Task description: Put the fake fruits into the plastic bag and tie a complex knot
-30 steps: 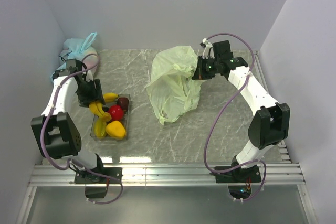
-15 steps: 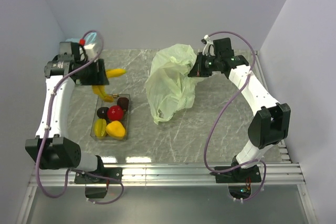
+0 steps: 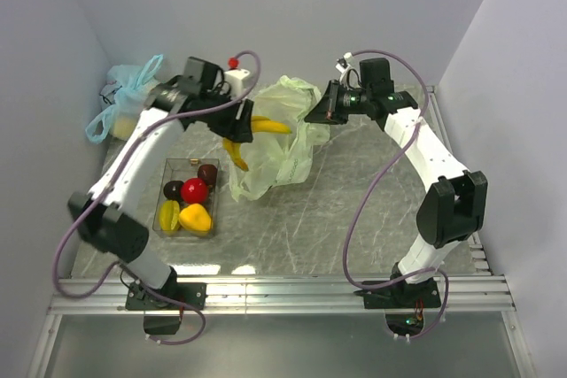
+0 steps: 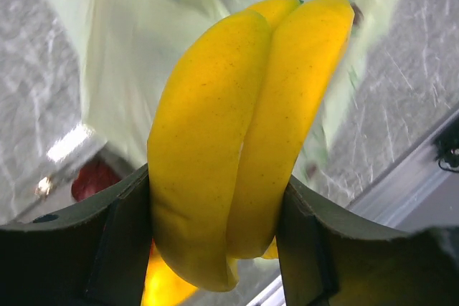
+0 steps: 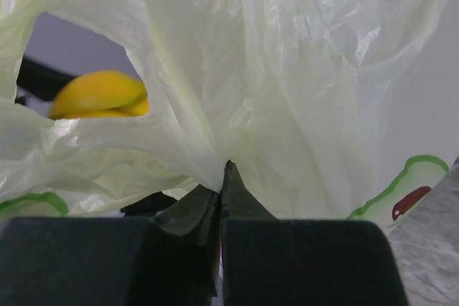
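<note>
moved since a second ago: left gripper (image 3: pixel 241 127) up off the tray (image 3: pixel 160 221) and across to the plastic bag (image 3: pixel 279 158), banana bunch (image 3: pixel 266 125) carried along; bag drawn leftward by right gripper (image 3: pixel 315 113).
top view, bearing: bag just right of the left gripper; one banana pointing right at the bag, another hanging nearward.
top view, waiting: red apple (image 3: pixel 194 189), yellow lumpy fruit (image 3: pixel 195 217) in tray, close together, near-left of that gripper.
left wrist view, grip: jaws partly spread, clamped on both flanks of the bunch; long axis straight ahead of the fingers, green film directly beyond.
right wrist view, grip: pinched fully closed on a fold of bag; gap up-left of the jaws, banana showing through.
nearer arm: left.
</note>
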Controlling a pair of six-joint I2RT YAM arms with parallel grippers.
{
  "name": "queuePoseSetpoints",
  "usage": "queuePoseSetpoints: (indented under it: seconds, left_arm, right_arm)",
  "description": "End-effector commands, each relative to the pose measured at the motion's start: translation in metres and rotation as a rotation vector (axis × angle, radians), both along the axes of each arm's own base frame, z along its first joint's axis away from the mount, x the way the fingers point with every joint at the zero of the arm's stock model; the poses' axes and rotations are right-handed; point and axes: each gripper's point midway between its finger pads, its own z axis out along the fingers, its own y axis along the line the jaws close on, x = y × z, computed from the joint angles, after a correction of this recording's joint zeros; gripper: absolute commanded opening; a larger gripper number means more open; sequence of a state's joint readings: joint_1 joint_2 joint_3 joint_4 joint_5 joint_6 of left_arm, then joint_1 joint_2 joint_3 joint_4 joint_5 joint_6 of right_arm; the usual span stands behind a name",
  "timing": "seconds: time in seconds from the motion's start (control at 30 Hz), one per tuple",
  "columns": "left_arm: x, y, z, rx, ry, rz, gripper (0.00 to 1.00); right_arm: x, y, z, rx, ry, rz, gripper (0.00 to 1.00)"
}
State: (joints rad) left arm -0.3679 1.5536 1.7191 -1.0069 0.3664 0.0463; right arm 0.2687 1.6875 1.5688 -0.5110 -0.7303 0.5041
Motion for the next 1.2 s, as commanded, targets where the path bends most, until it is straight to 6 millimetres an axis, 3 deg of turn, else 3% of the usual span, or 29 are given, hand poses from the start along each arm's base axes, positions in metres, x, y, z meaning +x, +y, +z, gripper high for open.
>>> queuePoseSetpoints:
  seconds: [0.0, 0.07, 0.1, 0.2, 0.27, 0.43, 0.6, 0.8, 0.87, 1.0, 1.07, 1.1, 1.13, 1.17]
  left_arm:
    - [0.042, -0.022, 0.004, -0.012, -0.058, 0.032, 0.00]
    - [0.060, -0.033, -0.009, -0.026, -0.018, 0.081, 0.00]
    - [0.067, -0.039, 0.000, -0.059, -0.023, 0.105, 0.00]
    - [0.092, -0.050, -0.007, -0.087, -0.019, 0.191, 0.01]
    - [0.109, -0.057, -0.005, -0.134, -0.054, 0.239, 0.07]
    - [0.118, -0.076, -0.022, -0.264, -0.067, 0.303, 0.15]
    - [0.119, -0.102, -0.058, -0.252, -0.036, 0.343, 0.11]
    - [0.121, -0.125, -0.090, -0.266, 0.001, 0.388, 0.18]
    - [0.122, -0.124, -0.107, -0.248, 0.029, 0.408, 0.33]
    - [0.119, -0.125, -0.131, -0.213, 0.099, 0.366, 0.49]
    - [0.111, -0.129, -0.121, -0.210, 0.117, 0.273, 0.65]
    - [0.108, -0.128, -0.114, -0.207, 0.101, 0.246, 0.87]
    - [0.102, -0.128, -0.090, -0.234, 0.058, 0.204, 0.98]
    - [0.094, -0.128, -0.084, -0.228, 0.031, 0.132, 0.99]
  right_arm:
    - [-0.011, 0.015, 0.024, 0.117, -0.027, 0.090, 0.00]
    - [-0.017, 0.018, 0.026, 0.145, -0.021, 0.128, 0.00]
    - [-0.019, 0.019, 0.023, 0.155, -0.004, 0.135, 0.00]
    - [-0.024, 0.024, 0.018, 0.201, 0.049, 0.161, 0.00]
    - [-0.024, 0.027, 0.015, 0.240, 0.078, 0.181, 0.00]
    - [-0.023, 0.034, 0.001, 0.382, 0.261, 0.170, 0.00]
    - [-0.027, 0.036, -0.020, 0.464, 0.451, 0.109, 0.00]
    - [-0.023, 0.030, -0.027, 0.497, 0.492, 0.066, 0.00]
    - [-0.018, 0.022, -0.030, 0.492, 0.490, 0.032, 0.00]
    - [-0.009, -0.002, -0.047, 0.471, 0.511, -0.050, 0.00]
    - [-0.004, -0.017, -0.059, 0.456, 0.531, -0.103, 0.00]
    - [-0.003, -0.022, -0.065, 0.449, 0.555, -0.124, 0.00]
    - [-0.002, -0.025, -0.069, 0.447, 0.559, -0.136, 0.00]
    - [0.000, -0.029, -0.072, 0.443, 0.550, -0.143, 0.00]
